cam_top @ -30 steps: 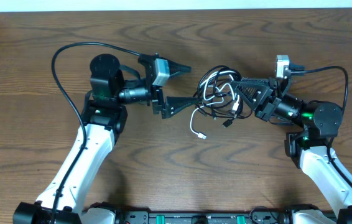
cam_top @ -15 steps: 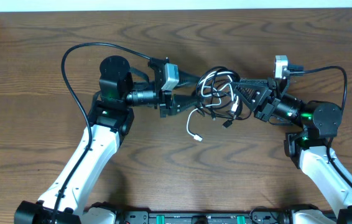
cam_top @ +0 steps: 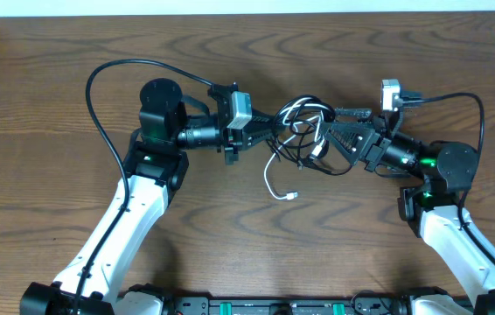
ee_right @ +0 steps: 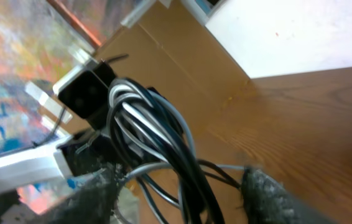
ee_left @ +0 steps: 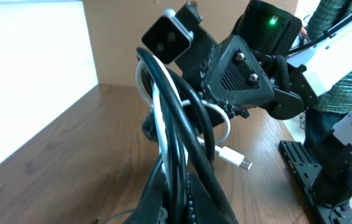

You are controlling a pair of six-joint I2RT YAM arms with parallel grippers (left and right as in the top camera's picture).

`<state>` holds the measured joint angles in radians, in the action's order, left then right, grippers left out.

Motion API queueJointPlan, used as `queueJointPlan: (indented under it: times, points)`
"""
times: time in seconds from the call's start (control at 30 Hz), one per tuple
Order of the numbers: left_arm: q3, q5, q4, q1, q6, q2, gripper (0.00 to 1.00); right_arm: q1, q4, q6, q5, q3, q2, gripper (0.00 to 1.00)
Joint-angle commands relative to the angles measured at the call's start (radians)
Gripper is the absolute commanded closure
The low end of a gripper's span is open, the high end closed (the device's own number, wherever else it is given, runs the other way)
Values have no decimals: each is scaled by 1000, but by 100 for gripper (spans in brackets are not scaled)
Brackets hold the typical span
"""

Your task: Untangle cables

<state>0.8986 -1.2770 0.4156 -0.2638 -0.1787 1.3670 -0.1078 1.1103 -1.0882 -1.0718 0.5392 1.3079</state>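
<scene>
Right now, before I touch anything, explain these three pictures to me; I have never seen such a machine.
These are two robot arms at a wooden table. One picture looks down from above. The other two come from a small camera on each arm's wrist, so each shows that arm's own fingers up close. Between the arms sits a tangle of thin cables, black ones and a white one whose loose end trails out of the tangle. The left gripper is shut on the cables. The right gripper is open, with its fingers on either side of the bundle, not clamping it.
</scene>
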Motion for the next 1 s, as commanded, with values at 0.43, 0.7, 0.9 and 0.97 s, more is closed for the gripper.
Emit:
queueJointPlan:
  times: [0.43,0.7,0.9,0.97]
  points:
    - [22,142,12,17,4,0,92,43,-6,4,12,5,-5,8]
    - [22,235,-27,16,3,0,92,21,-6,-14,14,5,-5,16]
    - [22,234,-26,4,5,0,92,-21,-31,47,14,5,-5,16]
    - [22,235,-26,-11,4,0,92,-28,-82,76,19,5,-5,18]
